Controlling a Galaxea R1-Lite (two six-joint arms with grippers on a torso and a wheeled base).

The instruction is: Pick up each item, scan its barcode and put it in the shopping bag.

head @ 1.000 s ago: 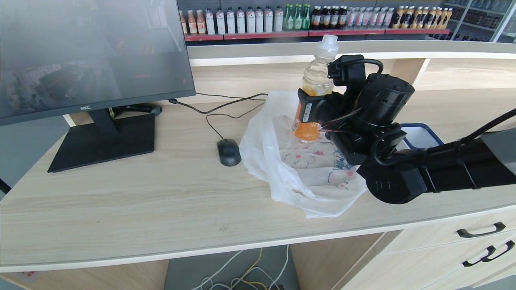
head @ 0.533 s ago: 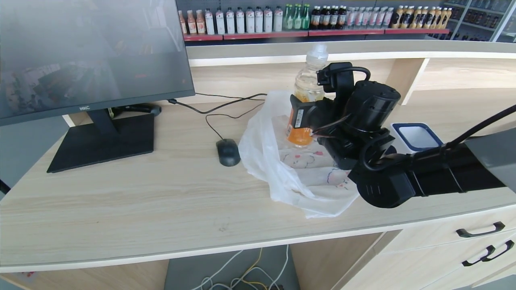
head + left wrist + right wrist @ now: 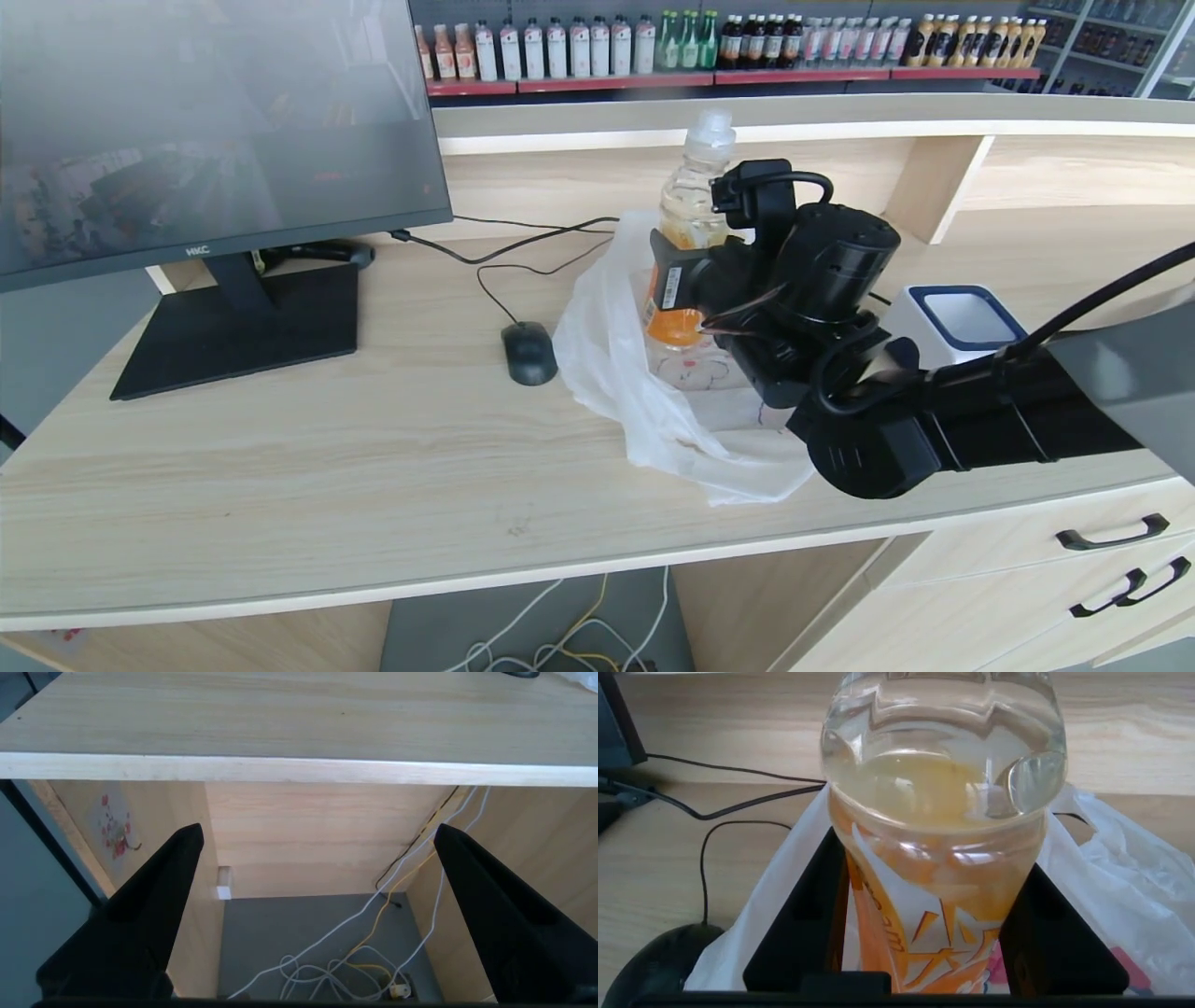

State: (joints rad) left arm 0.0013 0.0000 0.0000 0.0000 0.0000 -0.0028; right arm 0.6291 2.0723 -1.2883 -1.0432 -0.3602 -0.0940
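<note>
Over the white shopping bag point(image 3: 635, 401) lying on the tabletop point(image 3: 327, 467), the right tool point(image 3: 680, 285) pinches an upright bottle point(image 3: 689, 196) of orange drink around its label. A scanner point(image 3: 962, 319) stands just beside the bag. Below the tabletop's front edge, the left tool point(image 3: 318, 859) hangs spread wide.

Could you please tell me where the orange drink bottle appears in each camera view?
Head view: the bottle stands upright in the right tool, over the shopping bag.
Left wrist view: faces the counter's front edge and underside instead.
Right wrist view: bottle central, close up.
Shared landmark: the wooden counter.
</note>
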